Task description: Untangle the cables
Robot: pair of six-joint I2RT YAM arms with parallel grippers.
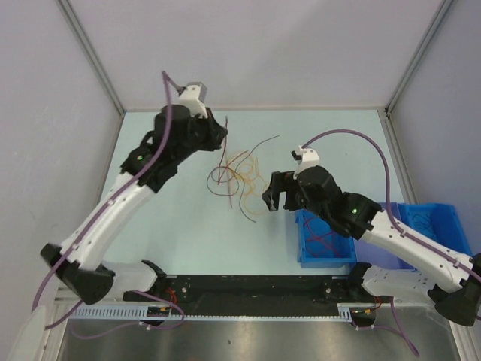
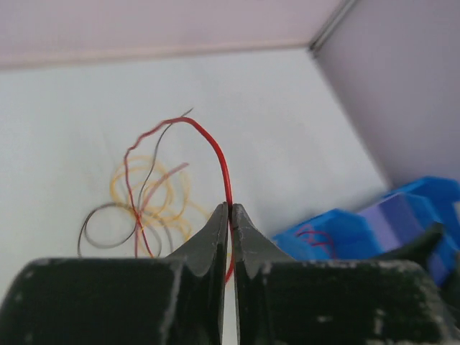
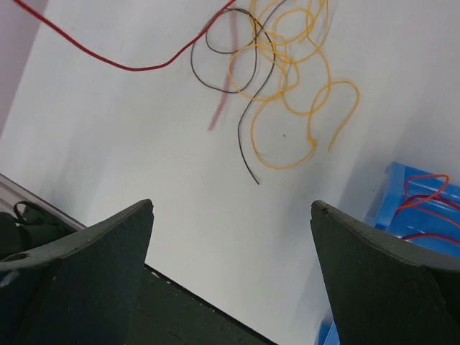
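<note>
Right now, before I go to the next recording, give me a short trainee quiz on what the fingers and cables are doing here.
1. True or false: the left fingers are shut on the red cable.
2. The right fingers are: A) shut on an orange cable; B) open and holding nothing; C) shut on the black loop.
3. Fill in: the cables lying in the blue bin are ____ in colour.

Key: 1 true; 2 B; 3 red.
</note>
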